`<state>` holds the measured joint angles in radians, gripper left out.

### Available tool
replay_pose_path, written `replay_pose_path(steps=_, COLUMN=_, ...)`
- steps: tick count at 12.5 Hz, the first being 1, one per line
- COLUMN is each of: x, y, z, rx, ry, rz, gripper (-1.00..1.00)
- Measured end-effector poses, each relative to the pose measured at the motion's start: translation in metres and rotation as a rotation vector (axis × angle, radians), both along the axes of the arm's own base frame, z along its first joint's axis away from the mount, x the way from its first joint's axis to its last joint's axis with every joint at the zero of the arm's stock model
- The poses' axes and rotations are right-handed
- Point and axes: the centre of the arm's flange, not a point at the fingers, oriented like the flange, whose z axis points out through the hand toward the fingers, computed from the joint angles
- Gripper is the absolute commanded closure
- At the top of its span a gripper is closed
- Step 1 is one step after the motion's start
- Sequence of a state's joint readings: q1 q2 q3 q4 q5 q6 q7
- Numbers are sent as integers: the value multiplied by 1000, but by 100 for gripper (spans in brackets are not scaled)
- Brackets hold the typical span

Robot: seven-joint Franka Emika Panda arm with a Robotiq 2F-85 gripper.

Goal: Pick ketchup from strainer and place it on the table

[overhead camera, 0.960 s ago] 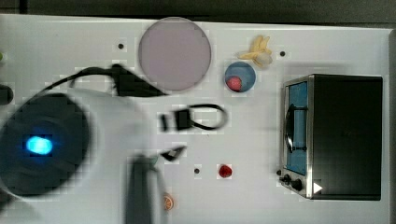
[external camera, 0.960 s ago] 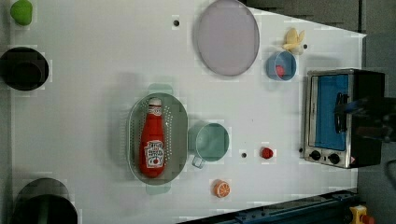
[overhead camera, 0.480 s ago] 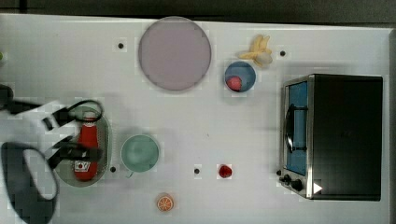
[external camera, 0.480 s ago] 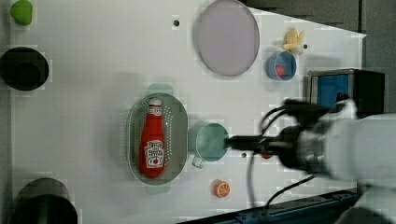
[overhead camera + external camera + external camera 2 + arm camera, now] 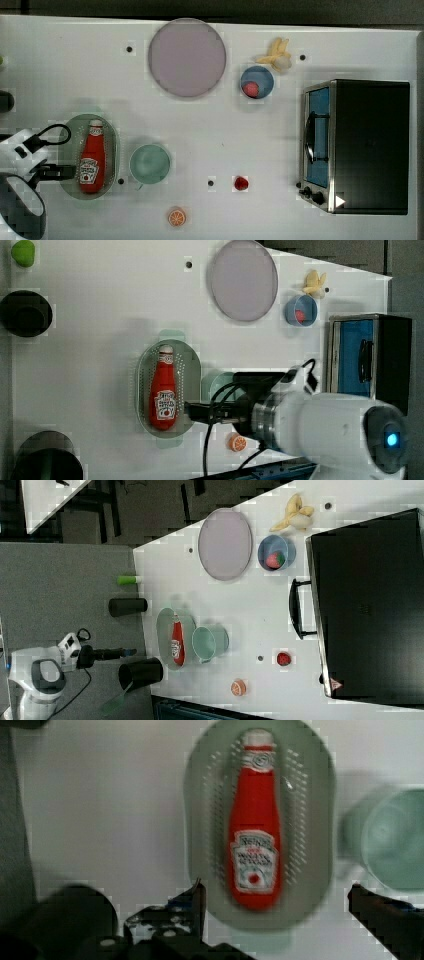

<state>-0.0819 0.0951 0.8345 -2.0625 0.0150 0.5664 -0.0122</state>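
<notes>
The red ketchup (image 5: 92, 159) with its white cap lies lengthwise in the pale green strainer (image 5: 111, 145) on the white table (image 5: 225, 130). In the left view the ketchup (image 5: 164, 395) fills the strainer (image 5: 142, 385). My gripper (image 5: 60, 172) hangs above the strainer's rim at the top view's left. The gripper (image 5: 192, 410) reaches in from the left view's right. In the wrist view the gripper (image 5: 276, 890) is open, one finger (image 5: 197, 900) on either side of the ketchup (image 5: 255, 820) base, well above the strainer (image 5: 200, 820). Nothing is held.
A teal cup (image 5: 150, 164) stands right beside the strainer. A lilac plate (image 5: 186, 57), a blue bowl (image 5: 256, 82), a banana (image 5: 277, 55) and a toaster oven (image 5: 360, 145) lie farther off. A red fruit (image 5: 241, 183) and an orange slice (image 5: 176, 217) are near the front.
The arm has swung over to the strainer and the gripper now hovers above the ketchup's base end. The ketchup and strainer have not moved.
</notes>
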Motion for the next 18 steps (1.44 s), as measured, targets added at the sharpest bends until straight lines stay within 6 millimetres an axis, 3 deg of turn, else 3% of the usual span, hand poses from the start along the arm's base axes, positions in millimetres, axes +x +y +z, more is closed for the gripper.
replay_pose_path(steps=4, x=-13, y=-2, z=-69, rx=-26, ry=-74, rz=16, gripper=-100)
replay_pose_path(steps=9, x=-16, y=-17, z=-183, rx=32, ry=70, rz=-73, gripper=-100)
replay_pose_path(steps=11, x=-19, y=-21, z=-214, rx=39, ry=103, rz=-74, gripper=-100)
replay_pose_path(steps=13, x=-22, y=-20, z=-235, rx=32, ry=113, rz=-31, gripper=-100)
replay_pose_path(steps=15, x=-22, y=-14, z=-243, rx=49, ry=120, rz=-45, gripper=-100)
replay_pose_path(steps=16, x=-17, y=-8, z=-244, rx=59, ry=112, rz=-46, gripper=-91)
replay_pose_path(steps=18, x=-7, y=-3, z=-246, rx=63, ry=100, rz=-67, gripper=-43)
